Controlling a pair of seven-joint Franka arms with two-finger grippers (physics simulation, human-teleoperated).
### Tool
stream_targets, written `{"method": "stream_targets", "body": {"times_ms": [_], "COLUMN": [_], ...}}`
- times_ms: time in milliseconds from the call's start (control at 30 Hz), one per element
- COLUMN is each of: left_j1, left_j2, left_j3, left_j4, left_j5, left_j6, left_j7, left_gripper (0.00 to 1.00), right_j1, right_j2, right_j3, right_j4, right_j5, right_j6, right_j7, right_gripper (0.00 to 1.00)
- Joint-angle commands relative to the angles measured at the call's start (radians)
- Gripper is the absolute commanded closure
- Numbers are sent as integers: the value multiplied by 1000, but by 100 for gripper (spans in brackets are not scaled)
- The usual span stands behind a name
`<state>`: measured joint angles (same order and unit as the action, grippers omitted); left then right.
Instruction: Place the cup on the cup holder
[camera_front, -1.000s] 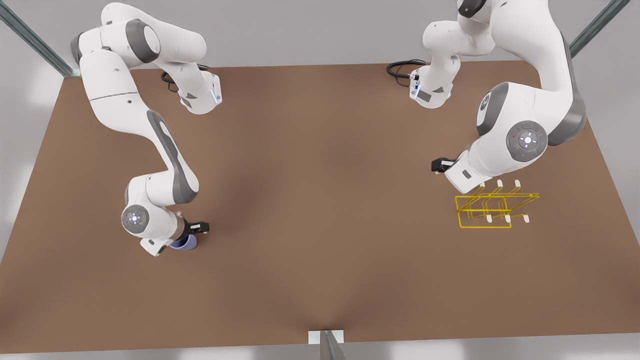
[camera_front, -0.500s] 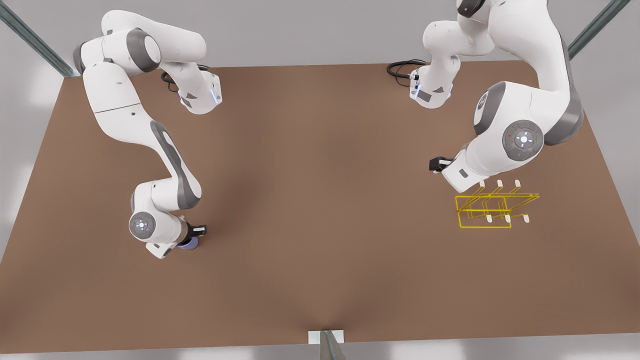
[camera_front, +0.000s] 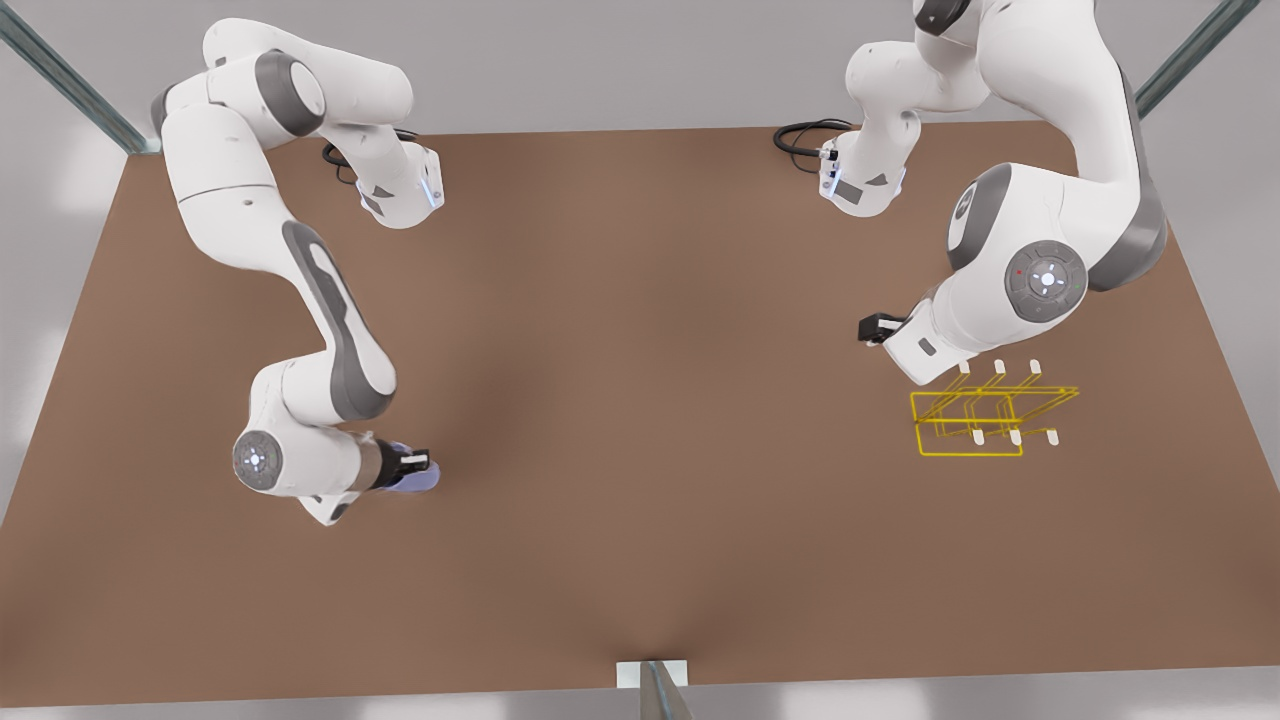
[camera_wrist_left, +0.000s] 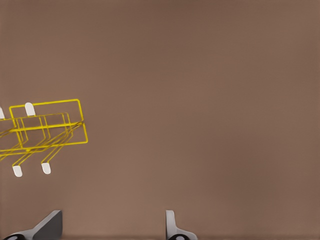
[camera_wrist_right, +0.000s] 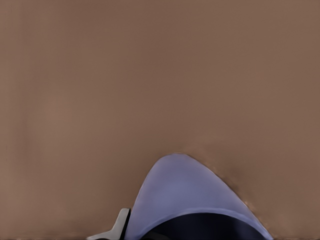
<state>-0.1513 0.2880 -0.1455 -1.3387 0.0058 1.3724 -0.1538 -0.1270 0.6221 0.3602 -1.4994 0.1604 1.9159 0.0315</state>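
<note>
Brown and matte, the flat desk (camera_front: 640, 400) spans the scene under a pale grey backdrop, with two white Franka arms reaching over it.

On the front view's left, the right gripper (camera_front: 412, 466) sits low over the desk, its fingers closed around the small lavender-blue tapered cup (camera_front: 418, 481), which lies tilted on its side within the grasp instead of standing upright. In the right wrist view the cup (camera_wrist_right: 192, 200) looms close, its dark mouth turned toward the camera and its narrower end pointing away over bare desk, with one pale finger (camera_wrist_right: 120, 225) pressed against its side.

On the front view's right, the left gripper (camera_front: 876, 330) waits just beside the thin yellow wire-frame cup holder (camera_front: 985, 412), which rests on the desk with its short white-tipped pegs sticking out. The left wrist view shows the cup holder (camera_wrist_left: 45, 130) off to one side and the two fingers (camera_wrist_left: 171, 226) spread wide apart with nothing between them.

Cup and cup holder are well apart, on opposite sides of the desk.
</note>
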Motion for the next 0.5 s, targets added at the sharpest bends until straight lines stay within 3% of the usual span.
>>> {"method": "stream_targets", "body": {"times_ms": [0,133,300,467], "left_j1": [1,-1,-1,-1], "left_j2": [-1,-1,-1,-3], "left_j3": [0,0,-2,-2], "left_j4": [0,-4,-8,-8], "left_j5": [0,0,2,2], "left_j6": [-1,-1,-4,-13], "left_j7": [0,0,0,0], "left_gripper": [0,0,0,0], "right_j1": [1,33,159,270], "right_j2": [1,11,91,234], "right_j3": [28,74,72,72], "right_j4": [11,13,16,126], "right_j5": [252,425,702,788], "right_j6": [-210,-210,-184,-95], "right_j7": [-10,-87,-205,-255], "right_gripper": [79,79,79,79]}}
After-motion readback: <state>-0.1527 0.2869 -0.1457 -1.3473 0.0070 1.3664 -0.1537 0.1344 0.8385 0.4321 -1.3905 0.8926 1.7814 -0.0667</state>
